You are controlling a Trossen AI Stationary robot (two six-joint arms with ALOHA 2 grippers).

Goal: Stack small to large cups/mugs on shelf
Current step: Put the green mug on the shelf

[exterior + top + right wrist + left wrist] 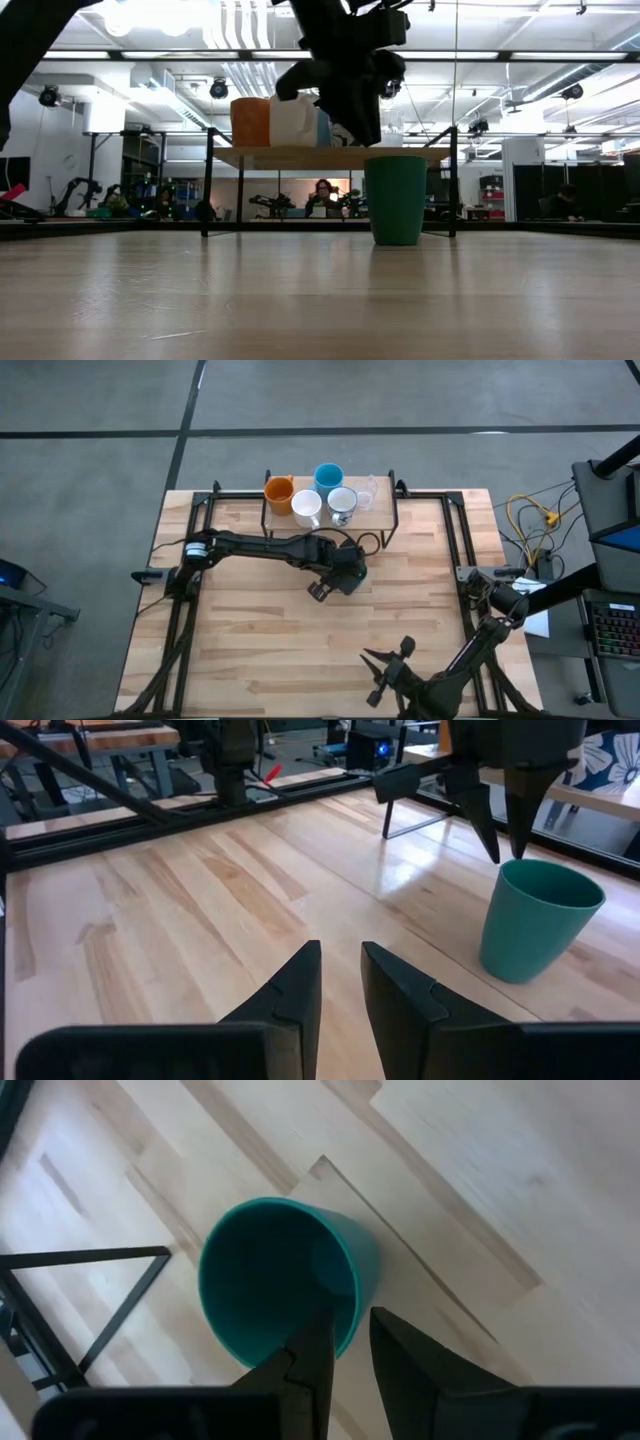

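A dark green cup (538, 920) stands upright on its base on the wooden table, in front of the shelf (382, 512). On the shelf stand an orange mug (279, 491), a light blue cup (328, 477), a white mug (306, 507), a grey-white mug (342, 504) and a clear glass (366, 492). My left gripper (350, 1320) hangs just above the green cup's rim. It points steeply down with its fingers a little apart, and nothing is between them. My right gripper (340, 975) waits near the table's near edge, open, and faces the cup.
Black metal frame rails (455, 545) run along the table's left and right sides. The shelf's thin black legs (208, 180) stand close behind the green cup. Bare table lies between the cup and my right gripper. Cables (530, 520) lie off the table at the right.
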